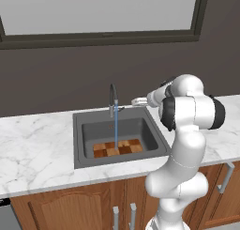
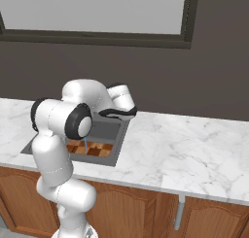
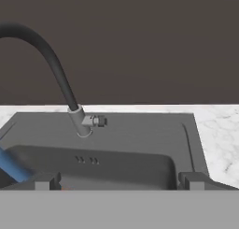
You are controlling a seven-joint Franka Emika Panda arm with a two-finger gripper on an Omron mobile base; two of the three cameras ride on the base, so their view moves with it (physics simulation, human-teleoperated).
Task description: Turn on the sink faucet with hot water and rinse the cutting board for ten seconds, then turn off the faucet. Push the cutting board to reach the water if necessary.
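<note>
The dark grey sink (image 1: 78, 151) is set into the white marble counter. Its arched faucet (image 1: 113, 98) runs a thin blue stream of water (image 1: 116, 129) down onto the checkered cutting board (image 1: 119, 148), which lies flat on the basin floor. My gripper (image 1: 136, 102) hovers just right of the faucet at the sink's back rim, open and holding nothing. In the hand view its fingertips (image 3: 46, 181) stand wide apart, facing the faucet (image 3: 58, 71) and its small side lever (image 3: 97, 121). From the right base view my arm hides part of the cutting board (image 2: 95, 147).
White marble counter (image 1: 33, 149) runs to both sides of the sink, with a long stretch at the right (image 2: 194, 144). A dark wall and a window (image 1: 98, 11) rise behind. Wooden cabinet doors (image 1: 93, 205) sit below the counter.
</note>
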